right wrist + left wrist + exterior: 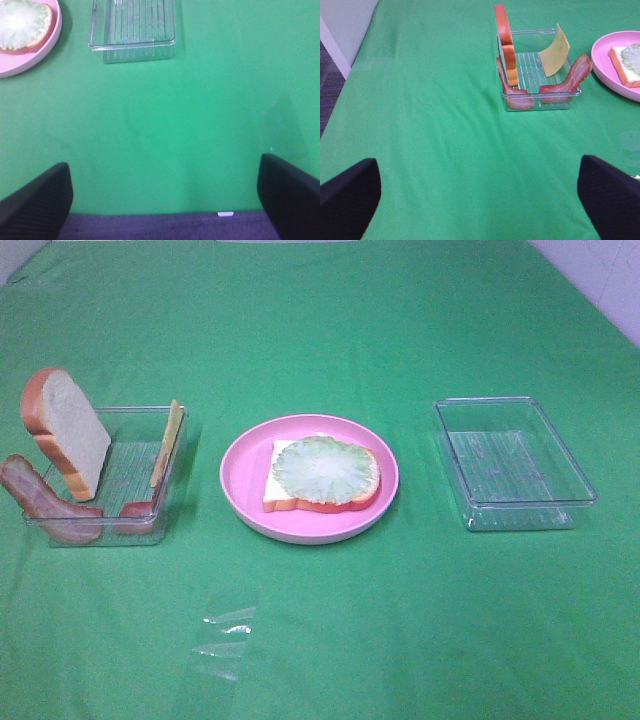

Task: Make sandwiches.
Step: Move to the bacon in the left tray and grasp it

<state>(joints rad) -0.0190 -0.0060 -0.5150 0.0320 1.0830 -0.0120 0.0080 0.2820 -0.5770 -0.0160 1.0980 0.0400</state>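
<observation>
From the exterior high camera, the half-built sandwich (322,476), bread topped with lettuce, lies on the pink plate (240,475) at the table's middle. In the left wrist view, the left gripper (479,167) is spread wide and empty, well apart from the sandwich. In the right wrist view, the right gripper (164,164) is likewise released, equally far off.

High camera looks down over the whole table (320,640); both wrist cameras view it from well above, sharing the pink plate (248,468).

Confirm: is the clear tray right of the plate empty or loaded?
Empty. The clear tray right of the plate shows only its bare ribbed floor, overhead and from the right wrist camera.
</observation>
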